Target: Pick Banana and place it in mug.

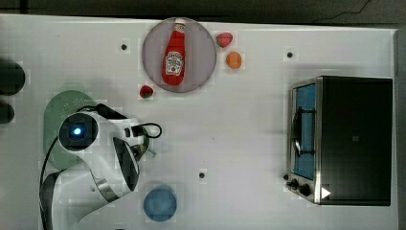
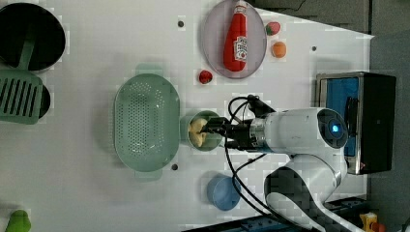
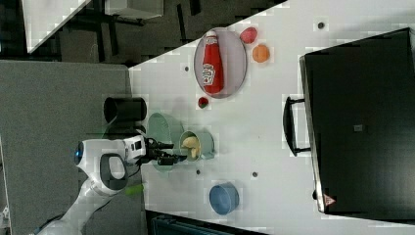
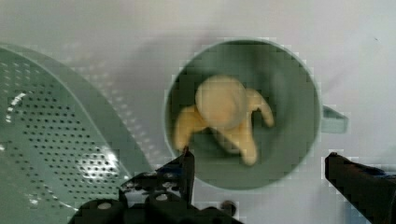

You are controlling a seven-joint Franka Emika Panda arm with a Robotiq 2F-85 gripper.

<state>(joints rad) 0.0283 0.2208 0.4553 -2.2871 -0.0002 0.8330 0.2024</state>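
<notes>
Overhead, in the top view, the arm (image 1: pixel 95 158) reaches in from the top view's lower left and covers most of the mug (image 1: pixel 147 146), of which a sliver of green rim shows. The colander (image 1: pixel 57 112) lies partly under the arm at the top view's left. A ketchup bottle (image 1: pixel 174 52) lies on the purple plate (image 1: pixel 203 57) at the far edge, with a strawberry (image 1: pixel 146 91) beside the plate's left and another red fruit (image 1: pixel 224 40) and an orange (image 1: pixel 233 60) on its right. The blue cup (image 1: pixel 160 203) sits near the lower edge, and the toaster oven (image 1: pixel 344 139) stands at the top view's right.

From the left view, the banana (image 2: pixel 197 133) sits inside the mug, which stands just beside the colander's right rim. The gripper (image 2: pixel 212 129) hangs over the mug's mouth, and the blue cup lies lower down, well apart.

From the right view, the banana again shows inside the mug, with the gripper at the mug's left edge.

Close up in the wrist view, the pale yellow banana rests in the mug's bottom, its peel strips spread. Both fingers (image 4: pixel 184 170) stand wide apart, astride the mug's rim, holding nothing. The colander's perforated wall is just beside the mug.
</notes>
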